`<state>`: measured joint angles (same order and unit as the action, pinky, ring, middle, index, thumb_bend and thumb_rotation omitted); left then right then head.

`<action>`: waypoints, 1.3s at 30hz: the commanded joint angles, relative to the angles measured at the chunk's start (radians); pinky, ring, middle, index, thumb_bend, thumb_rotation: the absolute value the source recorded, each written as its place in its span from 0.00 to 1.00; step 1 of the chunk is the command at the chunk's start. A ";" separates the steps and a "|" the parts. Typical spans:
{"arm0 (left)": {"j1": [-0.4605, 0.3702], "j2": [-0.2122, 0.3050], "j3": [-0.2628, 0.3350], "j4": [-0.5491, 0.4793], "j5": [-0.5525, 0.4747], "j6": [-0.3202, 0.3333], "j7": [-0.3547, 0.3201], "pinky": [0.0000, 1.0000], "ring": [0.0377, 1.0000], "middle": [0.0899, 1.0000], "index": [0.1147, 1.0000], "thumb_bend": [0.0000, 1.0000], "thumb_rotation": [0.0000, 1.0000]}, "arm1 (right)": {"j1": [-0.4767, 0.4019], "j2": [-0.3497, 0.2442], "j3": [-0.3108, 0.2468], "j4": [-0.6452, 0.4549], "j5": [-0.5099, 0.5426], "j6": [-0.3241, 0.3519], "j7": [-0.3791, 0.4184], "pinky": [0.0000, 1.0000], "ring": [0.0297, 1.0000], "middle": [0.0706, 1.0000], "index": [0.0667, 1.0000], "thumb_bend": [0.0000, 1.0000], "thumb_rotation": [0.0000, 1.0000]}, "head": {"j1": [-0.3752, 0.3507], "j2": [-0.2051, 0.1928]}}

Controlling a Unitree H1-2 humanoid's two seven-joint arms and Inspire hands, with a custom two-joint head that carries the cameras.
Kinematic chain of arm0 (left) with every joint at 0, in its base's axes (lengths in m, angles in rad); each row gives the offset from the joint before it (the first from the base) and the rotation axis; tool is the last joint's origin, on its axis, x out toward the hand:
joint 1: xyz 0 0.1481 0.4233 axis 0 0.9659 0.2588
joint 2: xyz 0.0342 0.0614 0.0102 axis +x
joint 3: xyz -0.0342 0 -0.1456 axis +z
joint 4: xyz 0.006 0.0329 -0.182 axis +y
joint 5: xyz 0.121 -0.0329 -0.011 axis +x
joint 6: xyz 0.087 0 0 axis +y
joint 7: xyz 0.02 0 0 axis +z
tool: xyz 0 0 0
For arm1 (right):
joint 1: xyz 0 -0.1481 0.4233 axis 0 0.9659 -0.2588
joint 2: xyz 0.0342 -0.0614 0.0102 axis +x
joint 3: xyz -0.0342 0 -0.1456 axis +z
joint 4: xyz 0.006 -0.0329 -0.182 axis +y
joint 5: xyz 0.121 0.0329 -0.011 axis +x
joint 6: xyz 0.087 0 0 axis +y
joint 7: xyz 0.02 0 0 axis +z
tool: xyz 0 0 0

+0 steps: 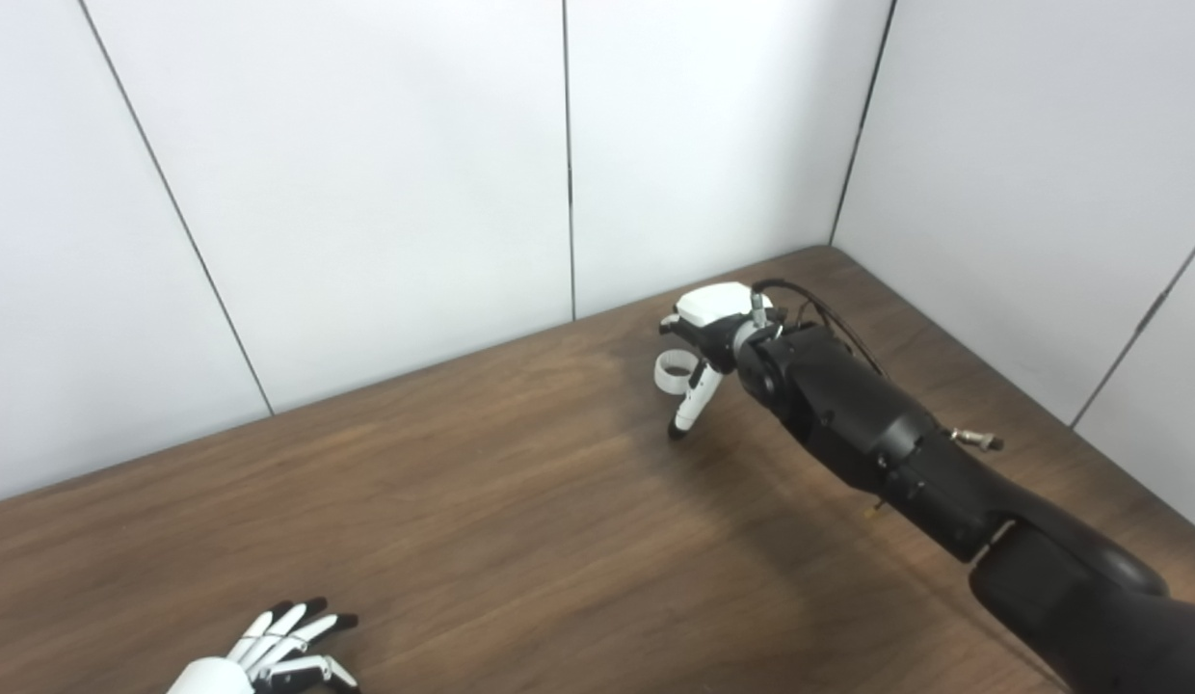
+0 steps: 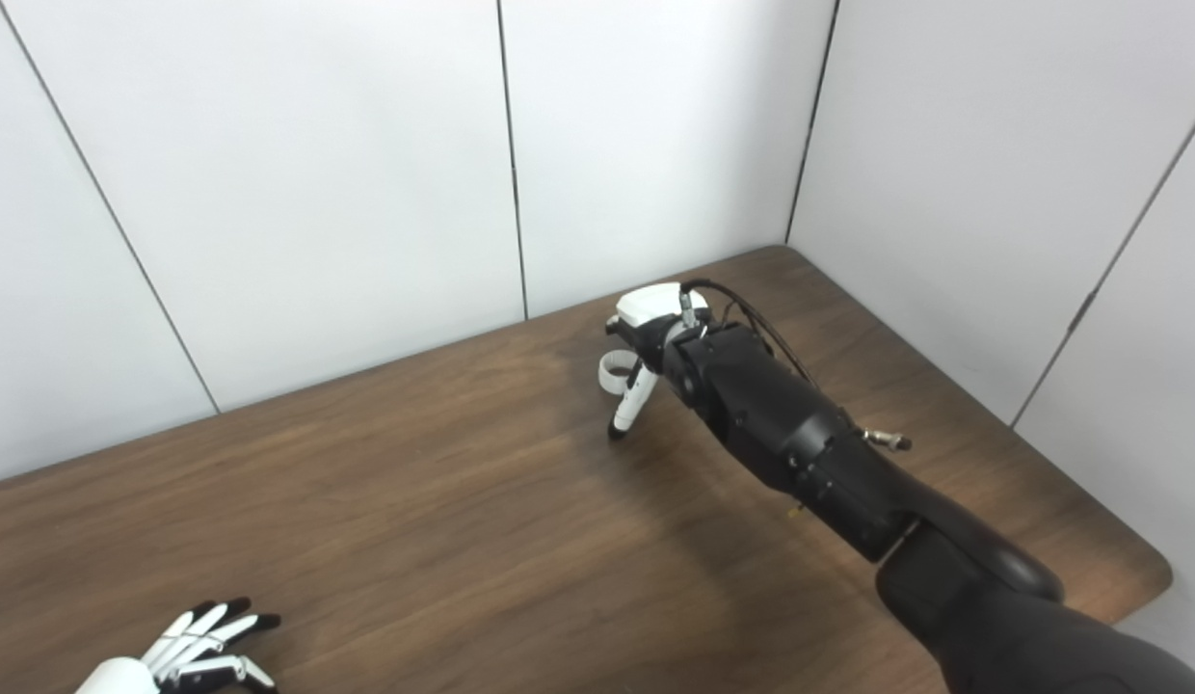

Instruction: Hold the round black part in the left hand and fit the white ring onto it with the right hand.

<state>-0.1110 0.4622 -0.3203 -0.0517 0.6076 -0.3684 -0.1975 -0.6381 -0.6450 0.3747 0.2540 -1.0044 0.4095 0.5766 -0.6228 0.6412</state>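
The white ring (image 1: 676, 371) is at the far side of the wooden table (image 1: 482, 501), near the back wall. My right hand (image 1: 715, 333) is over it at the end of the outstretched black arm. One finger (image 1: 692, 403) points down to the table just right of the ring. The other fingers are hidden behind the hand, so I cannot tell whether they grip the ring. My left hand (image 1: 270, 655) is low at the front left edge, fingers spread, holding nothing. No round black part is in view.
White wall panels close the table at the back and on the right, meeting in a corner (image 1: 834, 241) close behind the right hand. The table's rounded front right corner (image 2: 1152, 569) shows in the right eye view.
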 commanded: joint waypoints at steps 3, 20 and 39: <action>0.022 0.021 -0.006 -0.012 0.010 0.008 -0.033 1.00 0.96 0.87 0.41 0.51 0.05 | -0.081 -0.037 -0.019 -0.017 -0.005 -0.008 -0.007 1.00 1.00 1.00 0.91 0.99 0.46 | 0.001 0.000; 0.011 0.004 -0.014 0.008 0.031 0.009 -0.024 1.00 0.96 0.87 0.41 0.51 0.05 | -0.116 -0.058 -0.032 -0.024 0.011 -0.025 -0.002 0.99 1.00 1.00 0.91 1.00 0.47 | 0.009 -0.014; 0.034 0.015 -0.001 -0.027 0.012 0.015 -0.035 1.00 0.97 0.88 0.41 0.51 0.05 | -0.103 -0.055 -0.030 -0.015 0.014 -0.018 0.002 1.00 1.00 1.00 0.91 1.00 0.46 | 0.004 0.013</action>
<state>-0.0901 0.4536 -0.3125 -0.0687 0.6105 -0.3598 -0.1973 -0.6916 -0.6678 0.3657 0.2589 -0.9889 0.3903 0.5906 -0.6182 0.6519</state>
